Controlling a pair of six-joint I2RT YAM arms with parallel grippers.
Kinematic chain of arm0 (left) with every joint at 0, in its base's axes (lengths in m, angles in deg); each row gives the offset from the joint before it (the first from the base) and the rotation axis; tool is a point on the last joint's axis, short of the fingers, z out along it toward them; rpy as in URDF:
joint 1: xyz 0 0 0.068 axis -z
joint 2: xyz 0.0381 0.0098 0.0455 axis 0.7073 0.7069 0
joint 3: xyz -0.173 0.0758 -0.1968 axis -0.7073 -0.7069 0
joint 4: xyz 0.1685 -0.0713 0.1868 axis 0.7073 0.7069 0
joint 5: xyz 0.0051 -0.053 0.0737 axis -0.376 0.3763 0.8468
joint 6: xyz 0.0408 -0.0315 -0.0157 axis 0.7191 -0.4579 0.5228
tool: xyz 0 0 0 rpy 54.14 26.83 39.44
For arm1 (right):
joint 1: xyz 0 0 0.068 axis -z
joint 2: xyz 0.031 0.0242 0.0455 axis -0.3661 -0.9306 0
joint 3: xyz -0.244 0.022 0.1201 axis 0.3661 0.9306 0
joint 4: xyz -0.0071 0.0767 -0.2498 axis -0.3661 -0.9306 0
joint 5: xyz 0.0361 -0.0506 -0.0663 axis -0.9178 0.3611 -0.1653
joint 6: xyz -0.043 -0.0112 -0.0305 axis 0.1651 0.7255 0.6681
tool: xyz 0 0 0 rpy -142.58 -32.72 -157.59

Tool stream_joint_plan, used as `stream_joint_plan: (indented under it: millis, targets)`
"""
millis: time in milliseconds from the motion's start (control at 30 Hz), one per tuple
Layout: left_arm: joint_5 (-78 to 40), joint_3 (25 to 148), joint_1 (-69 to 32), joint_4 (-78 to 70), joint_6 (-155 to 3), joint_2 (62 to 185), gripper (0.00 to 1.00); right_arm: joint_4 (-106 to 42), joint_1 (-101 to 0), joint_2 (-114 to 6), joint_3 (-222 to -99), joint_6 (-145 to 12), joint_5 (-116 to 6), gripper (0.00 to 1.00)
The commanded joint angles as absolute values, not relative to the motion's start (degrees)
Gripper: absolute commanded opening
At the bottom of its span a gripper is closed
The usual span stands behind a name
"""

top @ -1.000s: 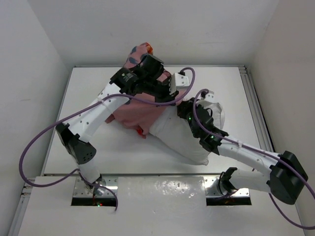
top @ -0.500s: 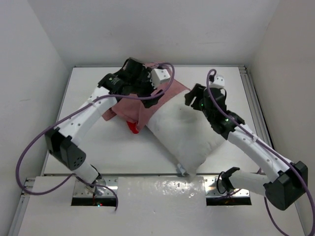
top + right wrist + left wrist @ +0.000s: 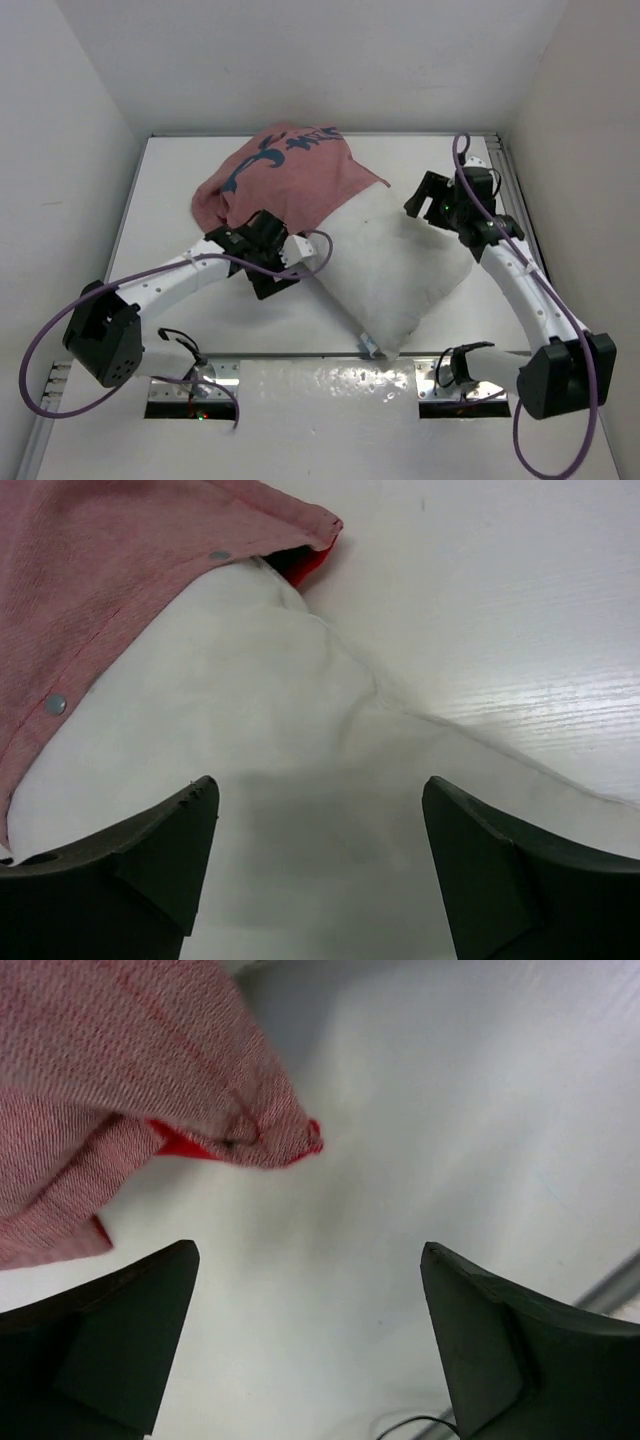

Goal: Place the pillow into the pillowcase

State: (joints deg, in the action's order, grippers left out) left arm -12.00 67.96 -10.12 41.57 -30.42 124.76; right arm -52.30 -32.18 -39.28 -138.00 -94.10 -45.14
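Pillow (image 3: 395, 265): big, white and puffy. It lies slanted in the middle of the table (image 3: 160, 200). Its far left end is under the pillowcase. The rest of it is bare.
Pillowcase (image 3: 275, 175): the pink side shows, with some blue marks on top. It sits in a soft heap over the far left end of the pillow.
Snaps (image 3: 55, 704): 2 small round ones sit near the edge of the pillowcase, seen from the right wrist.
Tag (image 3: 370, 347): a tiny one at the near corner of the pillow.
Left gripper (image 3: 308, 1260): its 2 fingers are spread wide and hold nothing. It is low over the bare table, just beside the near edge of the pillowcase. A corner of the cloth with a red lining lies just ahead of it.
Right gripper (image 3: 320, 790): its 2 fingers are spread wide too, with nothing held. It hangs over the far right part of the pillow and looks toward the edge of the pillowcase.
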Motion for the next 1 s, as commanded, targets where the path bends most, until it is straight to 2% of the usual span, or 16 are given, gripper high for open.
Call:
stream_joint_plan:
  millis: [0,100,167,300,367,400,467,500,700,733,767,833,867,900,967]
  targets:
    - [-1.09,68.16,-7.40,29.79,-29.24,123.08,0.93,-52.00,-28.34,-43.15,-143.81,-93.26,-53.67,0.81]
    - [-5.10,69.30,-7.05,30.73,-30.73,125.28,1.00,-49.72,-25.70,-48.68,-147.34,-95.10,-57.11,0.80]
    - [-8.10,68.26,-6.53,30.13,-32.48,126.51,1.00,-46.91,-24.47,-53.50,-149.18,-98.60,-58.51,0.78]
    - [-6.18,64.56,-6.61,24.34,-33.64,129.94,0.96,-42.17,-24.38,-63.09,-155.33,-103.01,-59.92,0.75]
    - [-6.26,65.96,-8.10,24.15,-34.16,133.10,0.67,-39.00,-24.55,-67.13,-157.00,-105.64,-61.23,0.74]
    - [-7.31,66.66,-9.32,24.23,-34.69,133.81,0.42,-37.17,-24.81,-71.42,-159.19,-106.53,-61.59,0.75]
    - [-9.15,68.77,-10.39,24.76,-35.04,135.22,0.20,-35.49,-25.25,-75.74,-162.18,-108.46,-63.25,0.74]
    - [-9.77,69.30,-10.91,25.46,-35.13,135.39,0.00,-33.91,-25.69,-80.20,-163.07,-109.25,-63.96,0.74]
    - [-16.10,70.10,-11.62,31.70,-33.37,133.47,0.00,-24.42,-28.77,-91.05,-164.49,-114.36,-74.59,0.72]
    - [-16.98,70.27,-11.71,32.58,-33.20,132.85,0.00,-22.92,-29.21,-91.23,-163.61,-115.06,-76.34,0.68]
    - [-17.77,70.62,-11.80,34.59,-33.20,132.50,0.00,-21.34,-29.47,-91.06,-160.99,-115.32,-78.10,0.51]
    - [-20.41,72.55,-11.71,36.97,-33.37,131.88,0.00,-16.60,-30.09,-88.18,-157.12,-116.81,-81.44,0.24]
    - [-21.55,73.69,-11.80,39.15,-33.89,131.79,0.00,-14.75,-30.00,-86.51,-152.31,-117.52,-81.89,0.04]
    - [-24.78,76.92,-12.32,40.57,-34.33,131.79,0.00,-11.69,-29.65,-84.57,-149.66,-118.22,-81.81,0.00]
    - [-29.18,81.24,-13.20,44.86,-35.30,132.14,0.00,-10.26,-29.21,-77.72,-143.60,-120.16,-80.14,0.00]
